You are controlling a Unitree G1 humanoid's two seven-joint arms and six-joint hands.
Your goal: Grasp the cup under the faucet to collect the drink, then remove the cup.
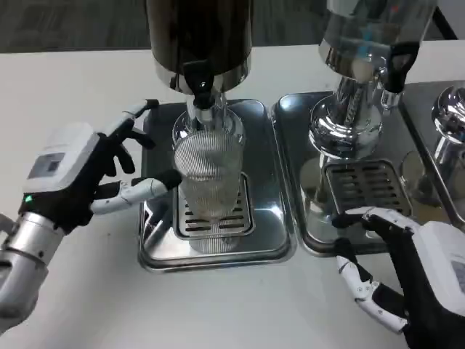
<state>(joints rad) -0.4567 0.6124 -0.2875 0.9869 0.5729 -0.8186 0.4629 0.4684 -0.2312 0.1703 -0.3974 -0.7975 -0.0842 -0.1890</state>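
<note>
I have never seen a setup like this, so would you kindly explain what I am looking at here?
This is one picture from a camera on a humanoid robot's head, looking down at a white table. Two drink dispensers stand on steel trays. Under the faucet of the left dispenser stands a ribbed clear cup on a drip grate. The left hand is beside the cup with fingers spread, one fingertip at its side; it is not gripping it. The right hand rests by the right dispenser's tray, holding nothing.
</note>
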